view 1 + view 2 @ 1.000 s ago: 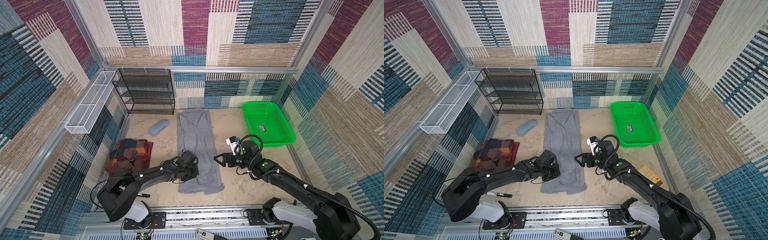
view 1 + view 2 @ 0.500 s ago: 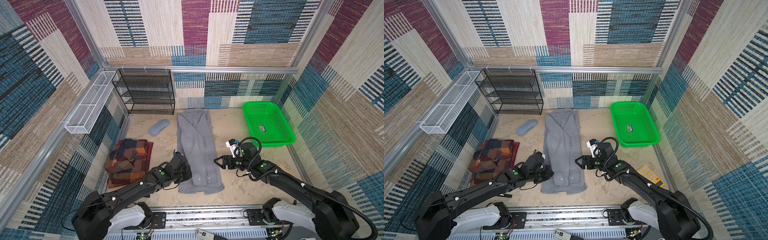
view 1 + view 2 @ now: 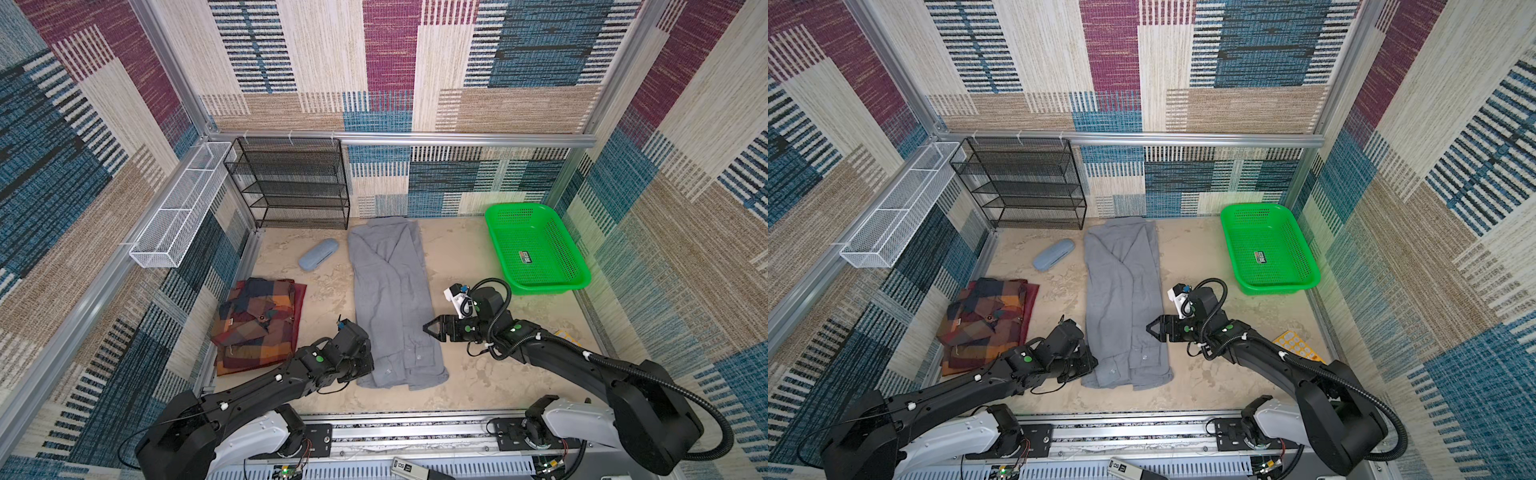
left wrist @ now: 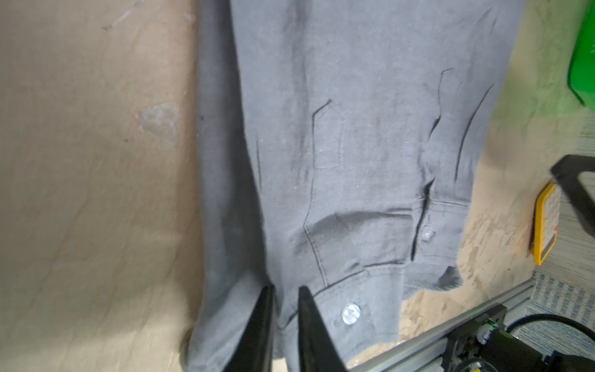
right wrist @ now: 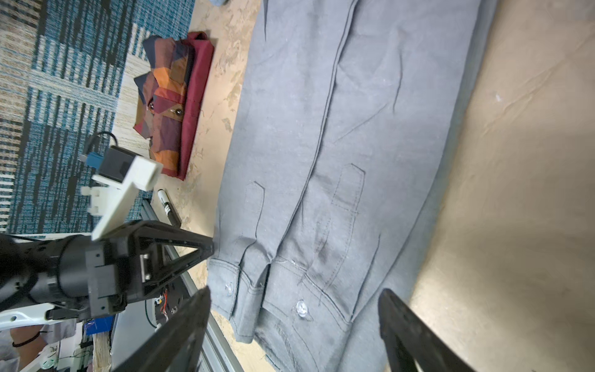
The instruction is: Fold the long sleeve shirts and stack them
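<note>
- Step in hand: the grey shirt (image 3: pixel 390 299) lies mid-table (image 3: pixel 457 266) as a long narrow strip. Both sleeves are laid in along the body, with the cuffs (image 5: pixel 225 283) at the near end. Width folds look done to me; the length folds are not yet made.
- The plaid shirt (image 3: pixel 257 324) lies folded at the left of the table, near the grey one but not touching it. I'd take it as your stack base.
- Left gripper (image 4: pixel 285 290): its tips sit over the near left part of the grey shirt, just beside a cuff button. The jaws stand a narrow slit apart. The cloth lies flat under them, and I see nothing pinched.
- Right gripper (image 5: pixel 293 294): jaws spread wide and empty, hovering just beside the shirt's right edge near the cuffs.
- Next, as I read it: you take the two near corners, one claw each, and carry that end over toward the far end.
- That move calls for both arms in step, or the strip skews.
- Bite through all layers, because the cuffs lie loose on top and could slide out.
- After that, lift it onto the plaid shirt.
</note>
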Robot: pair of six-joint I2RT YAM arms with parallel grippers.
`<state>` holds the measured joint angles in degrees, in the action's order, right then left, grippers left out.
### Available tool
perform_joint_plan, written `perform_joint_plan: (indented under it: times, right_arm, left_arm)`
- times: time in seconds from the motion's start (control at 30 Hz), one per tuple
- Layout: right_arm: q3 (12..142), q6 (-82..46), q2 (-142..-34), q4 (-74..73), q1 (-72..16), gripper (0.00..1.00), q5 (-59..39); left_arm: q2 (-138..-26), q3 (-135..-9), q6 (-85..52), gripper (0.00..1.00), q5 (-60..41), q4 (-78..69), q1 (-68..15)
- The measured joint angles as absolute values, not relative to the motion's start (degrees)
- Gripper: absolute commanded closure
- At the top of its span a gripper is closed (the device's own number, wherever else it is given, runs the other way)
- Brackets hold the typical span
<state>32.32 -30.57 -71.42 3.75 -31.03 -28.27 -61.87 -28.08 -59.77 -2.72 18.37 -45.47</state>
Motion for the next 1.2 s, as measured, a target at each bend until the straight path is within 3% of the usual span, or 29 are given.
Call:
perform_joint_plan:
  times: [0.17,0.37,0.53,0.8,1.07,1.2]
  right_arm:
    - [32.40,-30.76,-72.93,3.99,-31.81,0.17,-27.03]
    - [37.76,-29.34,-74.06,5.17,-31.92,0.15,-25.10]
    - [47.05,-25.41,-83.22,3.99,-31.92,0.16,-24.80]
    - [56.45,-22.15,-100.12,0.05,-36.36,0.19,-21.63]
    - [61.41,-21.67,-106.96,-5.61,-42.72,0.24,-18.17]
    - [66.78,-21.63,-114.87,-6.63,-41.98,0.33,-17.85]
  left_arm:
    - [-60.38,-31.64,-57.19,0.57,-1.41,21.17,-43.62]
    - [-55.24,-36.40,-52.27,0.40,0.62,27.51,-37.50]
    - [-60.75,-46.74,-45.63,0.40,1.15,31.11,-29.39]
    - [-75.79,-61.63,-35.55,0.43,3.70,32.51,-24.60]
    - [-77.93,-61.67,-33.89,0.43,4.25,32.62,-23.75]
    - [-76.71,-60.07,-33.89,0.44,4.34,32.73,-23.38]
